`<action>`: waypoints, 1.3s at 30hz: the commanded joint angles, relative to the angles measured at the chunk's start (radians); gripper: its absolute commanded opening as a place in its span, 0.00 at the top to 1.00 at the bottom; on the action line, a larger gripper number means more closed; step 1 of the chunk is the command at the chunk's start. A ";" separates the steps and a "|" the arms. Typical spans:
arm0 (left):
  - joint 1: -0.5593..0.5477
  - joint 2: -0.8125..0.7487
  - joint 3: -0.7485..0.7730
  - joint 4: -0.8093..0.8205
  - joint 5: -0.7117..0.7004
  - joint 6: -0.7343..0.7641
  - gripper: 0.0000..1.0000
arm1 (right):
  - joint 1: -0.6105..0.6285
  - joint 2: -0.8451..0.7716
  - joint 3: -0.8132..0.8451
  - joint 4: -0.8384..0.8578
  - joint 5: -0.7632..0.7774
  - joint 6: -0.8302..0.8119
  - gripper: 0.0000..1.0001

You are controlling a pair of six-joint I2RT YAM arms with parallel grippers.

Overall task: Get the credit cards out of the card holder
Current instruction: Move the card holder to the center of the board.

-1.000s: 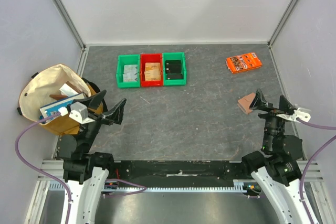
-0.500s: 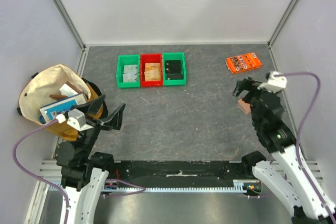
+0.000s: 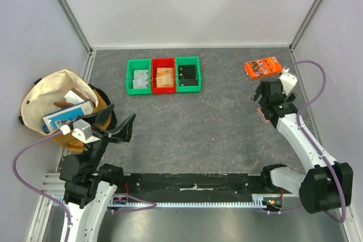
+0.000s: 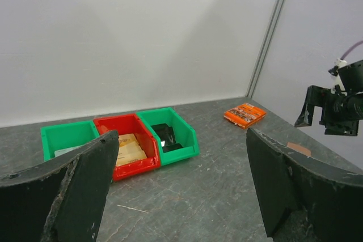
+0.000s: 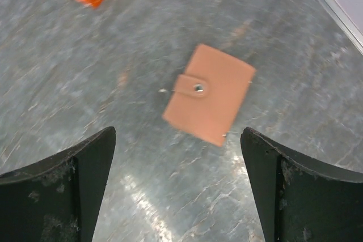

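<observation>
The card holder point(image 5: 209, 94) lies flat on the table point(image 3: 215, 134) over on the right side, near the orange packet point(image 3: 263, 67), and it hasn't budged. The flap is closed, the tab is snapped down, and no cards poke out.

What's new: a second ago the right gripper point(image 5: 177, 140) was higher up near the holder. It has swung down and now hangs right over the holder, pointing at a slant, jaws wide apart with nothing between them. It isn't touching the holder yet.

Meanwhile the left gripper point(image 4: 181, 137) has barely shifted. It's parked high on the left by the tote bag point(image 3: 34, 103), jaws also spread and empty.

My read: the reach is basically done, but the actual job hasn't started. Next it probably needs to drop down and pin or grab the holder, and that tab has to come undone before any card comes out.
</observation>
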 commanded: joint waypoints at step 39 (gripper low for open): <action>-0.035 -0.013 0.003 -0.004 0.008 0.045 0.02 | -0.739 0.364 -0.398 0.763 -0.947 0.289 0.74</action>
